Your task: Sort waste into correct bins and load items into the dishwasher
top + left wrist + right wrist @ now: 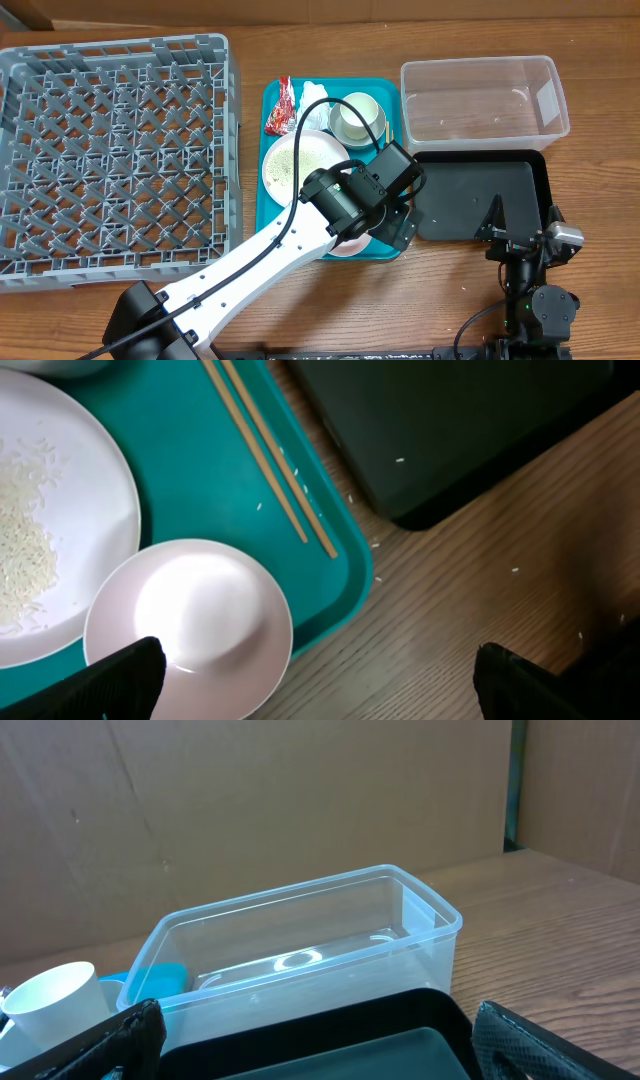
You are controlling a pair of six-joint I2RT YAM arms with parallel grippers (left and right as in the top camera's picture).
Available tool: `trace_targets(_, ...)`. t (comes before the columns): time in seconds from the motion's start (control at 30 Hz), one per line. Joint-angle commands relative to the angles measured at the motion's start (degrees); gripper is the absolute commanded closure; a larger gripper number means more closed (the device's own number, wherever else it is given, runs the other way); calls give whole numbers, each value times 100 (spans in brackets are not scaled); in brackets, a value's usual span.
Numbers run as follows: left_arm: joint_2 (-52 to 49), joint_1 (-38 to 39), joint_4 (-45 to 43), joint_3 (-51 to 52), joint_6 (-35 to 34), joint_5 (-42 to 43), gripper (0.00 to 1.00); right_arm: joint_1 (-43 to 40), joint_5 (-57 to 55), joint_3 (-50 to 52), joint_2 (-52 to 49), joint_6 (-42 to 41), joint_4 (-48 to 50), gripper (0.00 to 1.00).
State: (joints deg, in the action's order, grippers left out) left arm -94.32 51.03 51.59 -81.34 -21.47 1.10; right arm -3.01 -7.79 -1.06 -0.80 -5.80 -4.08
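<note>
On the teal tray [275, 205] lie a red wrapper [282, 105], a white tissue [312, 92], a bowl with a cup [357, 118], and a large plate [300, 160] strewn with rice grains [25, 550]. A pinkish bowl [190, 625] sits by the plate, with chopsticks [270, 455] beside it. My left gripper [315, 690] hangs open over the tray's near right corner, one finger above the pinkish bowl, nothing between its fingers. The right gripper [320, 1055] is open at the near edge of the black tray [380, 1040], facing the clear tub [310, 935]. The grey dish rack [115, 160] holds nothing.
Stray rice grains dot the wood [515, 570] beside the teal tray. The black tray [480, 200] and the clear tub [485, 98] stand right of the teal tray. My left arm [260, 260] crosses the table's front diagonally.
</note>
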Motion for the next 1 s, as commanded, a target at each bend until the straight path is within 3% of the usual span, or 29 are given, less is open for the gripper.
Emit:
trace_targets(0.0,-66,17,-109,24,262,127,0,-24,-24,61,46,-13,33,0)
trace_targets(0.13,-66,15,-249,24,933,492,0,-24,-24,61,46,-13,33,0)
trace_targets(0.27,-68,-9,-258,22,946,437,0,-24,-24,61,46,-13,33,0)
trace_targets(0.57,-68,-514,44,-4,-184,-1189,0,-24,-24,61,46,-13,33,0)
trace_targets(0.97,-83,-1683,-1069,-9,-79,-1185,0,-24,-24,61,46,-13,33,0)
